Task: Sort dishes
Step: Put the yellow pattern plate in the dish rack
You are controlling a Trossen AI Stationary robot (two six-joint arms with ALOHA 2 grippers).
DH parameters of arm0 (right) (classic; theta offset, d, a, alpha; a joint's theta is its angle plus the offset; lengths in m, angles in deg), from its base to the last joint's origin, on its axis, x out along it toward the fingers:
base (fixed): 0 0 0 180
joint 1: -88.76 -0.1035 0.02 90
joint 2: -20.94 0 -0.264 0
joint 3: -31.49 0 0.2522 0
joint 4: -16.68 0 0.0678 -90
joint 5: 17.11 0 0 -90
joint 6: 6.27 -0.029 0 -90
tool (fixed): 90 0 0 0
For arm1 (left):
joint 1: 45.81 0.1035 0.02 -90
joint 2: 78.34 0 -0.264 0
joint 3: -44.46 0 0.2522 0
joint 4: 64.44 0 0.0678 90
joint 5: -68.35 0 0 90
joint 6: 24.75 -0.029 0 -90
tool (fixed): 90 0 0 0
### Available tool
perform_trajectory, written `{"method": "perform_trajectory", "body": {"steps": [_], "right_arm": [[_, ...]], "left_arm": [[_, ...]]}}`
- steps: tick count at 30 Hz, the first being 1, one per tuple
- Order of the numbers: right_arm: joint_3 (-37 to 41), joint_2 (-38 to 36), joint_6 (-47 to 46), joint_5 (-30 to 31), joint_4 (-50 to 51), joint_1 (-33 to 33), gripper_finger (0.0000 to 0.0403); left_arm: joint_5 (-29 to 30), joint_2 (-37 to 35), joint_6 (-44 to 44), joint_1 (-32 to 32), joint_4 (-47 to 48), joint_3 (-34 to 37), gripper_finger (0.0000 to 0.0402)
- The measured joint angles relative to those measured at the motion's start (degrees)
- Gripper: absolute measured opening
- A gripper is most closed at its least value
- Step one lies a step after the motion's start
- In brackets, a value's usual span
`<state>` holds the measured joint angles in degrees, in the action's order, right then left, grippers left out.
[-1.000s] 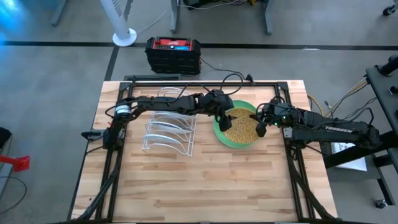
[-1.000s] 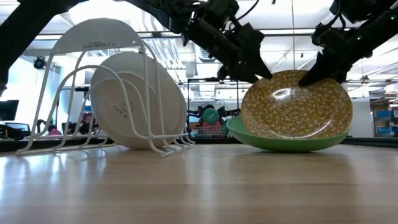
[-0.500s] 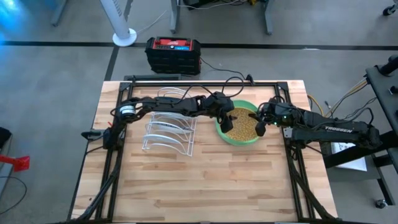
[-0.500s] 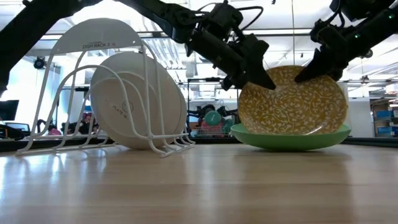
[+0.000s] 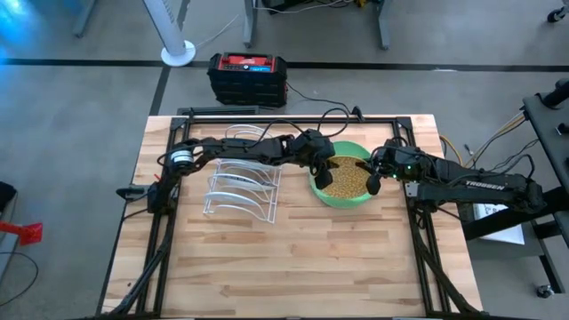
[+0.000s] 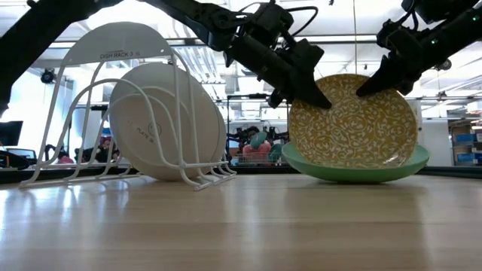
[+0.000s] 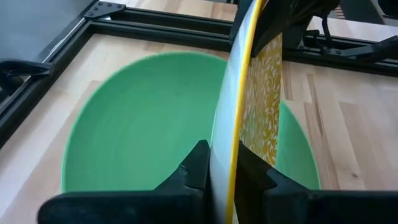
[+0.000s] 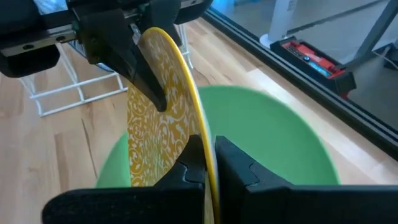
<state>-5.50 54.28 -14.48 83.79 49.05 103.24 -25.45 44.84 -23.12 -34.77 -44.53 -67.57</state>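
Note:
A yellowish patterned plate stands almost on edge inside a plain light green plate, which sits on its base on the table right of centre. My left gripper is shut on the patterned plate's left rim. My right gripper is shut on its upper right rim. In the high view, the patterned plate shows between the left gripper and the right gripper. A white plate stands on its edge in the white wire rack. My left gripper pinches the patterned plate's rim between its two fingers, one on each face. The fingers come from the table's left, slanting down. The plate stands nearly upright, its lower edge in the green plate. My right gripper pinches the opposite rim of the patterned plate, a finger on each face. It comes from the table's right, slanting down. The plate stays steeply tipped with its patterned face toward the table's near edge.
The wire rack stands left of the plates, under my left arm. Black frame rails run along the table's left, right and far edges. Bare wood lies toward the near edge.
My left gripper has come down onto the patterned plate's left rim and shut on it. The plate has tipped from leaning back to nearly upright, its lower edge staying in the green plate. The green plate has settled level.

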Motion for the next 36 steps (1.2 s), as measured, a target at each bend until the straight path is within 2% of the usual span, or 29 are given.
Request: {"method": "perform_trajectory", "body": {"steps": [10, 18, 23, 28, 36], "right_arm": [[0.00, -0.21, -1.16, 2.69, -0.81, 0.15, 0.0064], [0.00, -3.56, -5.79, 3.08, -1.34, 0.13, 0.0113], [-0.09, -5.70, -8.60, 2.61, -1.43, 0.11, 0.0134], [-0.09, -6.36, -8.94, 2.46, -1.25, 0.04, 0.0148], [-6.01, -6.25, -13.79, 2.32, 4.57, 0.07, 0.0162]], "left_arm": [[1.57, 0.12, -0.32, 0.00, 0.30, -2.00, 0.0020], [2.03, -0.69, -0.72, -0.17, -1.34, -2.13, 0.0014], [5.33, -1.80, -3.37, -0.97, -1.77, -2.33, 0.0014], [5.95, -1.93, -4.08, -1.32, -1.68, -2.33, 0.0014], [16.87, -2.35, -7.68, -3.45, -1.09, -3.04, 0.0013]]}}
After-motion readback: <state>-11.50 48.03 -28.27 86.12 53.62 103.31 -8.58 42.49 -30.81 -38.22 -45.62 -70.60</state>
